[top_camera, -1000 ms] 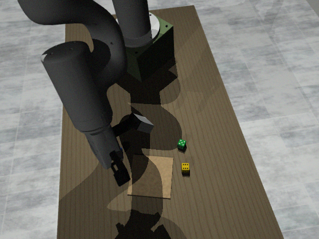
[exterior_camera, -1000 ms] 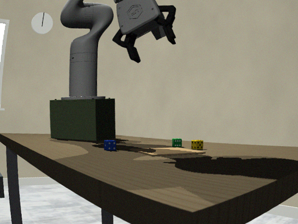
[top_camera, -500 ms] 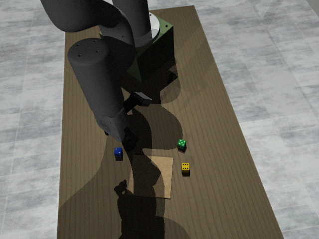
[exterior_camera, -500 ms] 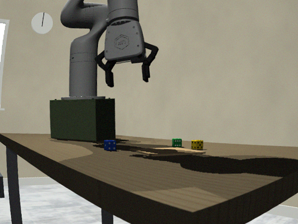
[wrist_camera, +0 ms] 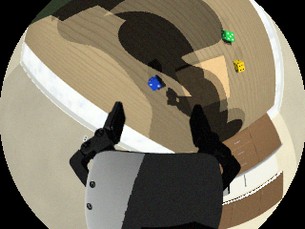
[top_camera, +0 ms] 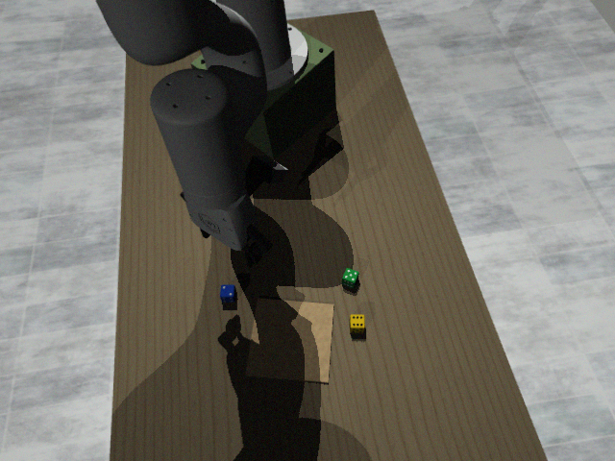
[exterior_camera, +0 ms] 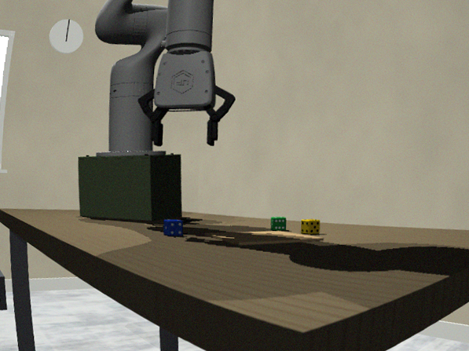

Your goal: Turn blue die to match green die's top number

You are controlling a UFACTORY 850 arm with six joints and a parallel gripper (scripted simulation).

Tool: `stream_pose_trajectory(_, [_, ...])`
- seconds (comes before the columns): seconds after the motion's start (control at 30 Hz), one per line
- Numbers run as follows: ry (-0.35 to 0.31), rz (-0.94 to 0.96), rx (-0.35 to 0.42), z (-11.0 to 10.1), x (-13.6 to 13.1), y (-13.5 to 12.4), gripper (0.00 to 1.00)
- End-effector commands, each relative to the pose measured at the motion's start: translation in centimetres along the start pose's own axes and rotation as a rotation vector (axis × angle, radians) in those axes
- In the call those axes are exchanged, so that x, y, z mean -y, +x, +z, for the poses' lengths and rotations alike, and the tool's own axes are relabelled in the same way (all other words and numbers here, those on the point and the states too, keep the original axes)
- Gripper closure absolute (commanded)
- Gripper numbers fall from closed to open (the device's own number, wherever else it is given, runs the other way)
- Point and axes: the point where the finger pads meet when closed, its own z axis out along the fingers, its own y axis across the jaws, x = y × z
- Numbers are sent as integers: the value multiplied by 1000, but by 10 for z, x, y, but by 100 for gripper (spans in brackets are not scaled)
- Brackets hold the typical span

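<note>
The blue die [top_camera: 228,293] lies flat on the table, left of the tan mat [top_camera: 293,339] and off it; it also shows in the side view [exterior_camera: 173,227] and the wrist view [wrist_camera: 154,83]. The green die [top_camera: 350,278] lies beyond the mat's far right corner, five pips on top; it shows in the side view [exterior_camera: 277,223] and the wrist view [wrist_camera: 227,36]. My gripper [exterior_camera: 184,137] is open and empty, high above the table near the arm's base, well apart from the dice. In the overhead view the arm hides most of the gripper.
A yellow die [top_camera: 356,322] lies flat on the table just right of the mat, six pips on top, also in the side view [exterior_camera: 310,226]. The arm's dark green base block [exterior_camera: 129,186] stands at the far end of the table.
</note>
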Motion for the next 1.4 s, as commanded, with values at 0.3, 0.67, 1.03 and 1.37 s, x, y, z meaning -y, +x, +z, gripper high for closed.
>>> stream_pose_trajectory(0.3, [1,-1,0,0,0,0,0])
stream_pose_trajectory(0.67, [2,-1,-2,5,0,0,0])
stream_pose_trajectory(1.03, [2,-1,-2,13,0,0,0])
stream_pose_trajectory(1.37, [2,-1,-2,27,0,-1,0])
